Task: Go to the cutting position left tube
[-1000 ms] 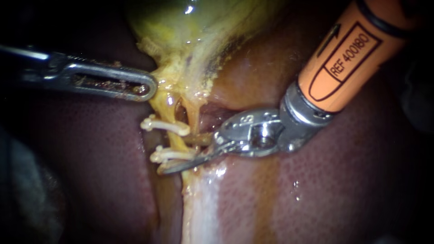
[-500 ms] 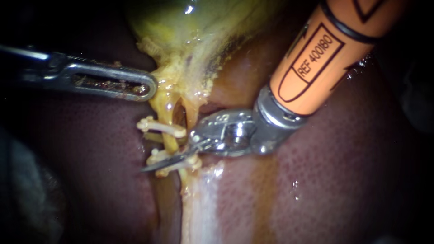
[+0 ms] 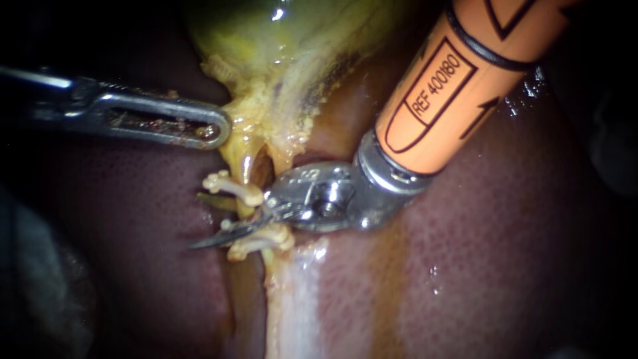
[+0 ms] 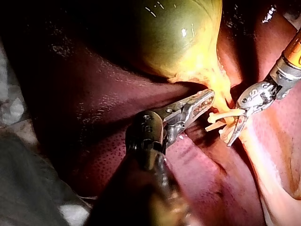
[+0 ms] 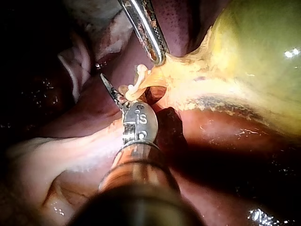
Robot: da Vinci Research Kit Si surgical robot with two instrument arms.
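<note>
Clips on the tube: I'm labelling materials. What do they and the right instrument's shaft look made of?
The clips look like off-white plastic, matte and slightly translucent, without metallic glint. On the right instrument, the shaft looks sleeved in smooth orange plastic and ends in a shiny metal collar.

- Left tube (image 3: 244, 166): thin, yellow, ran down from gallbladder (image 3: 279, 60) neck; uncut.
- 2 pale clips sat across it: upper clip (image 3: 232, 187) and lower clip (image 3: 262, 239), w/ short bare stretch betw. them.
- Right instrument (image 3: 203, 225): orange shaft from upper rt, blades apart, crosswise at that stretch. Lower blade lay in front of tube, tip past it; other blade dim behind.
</note>
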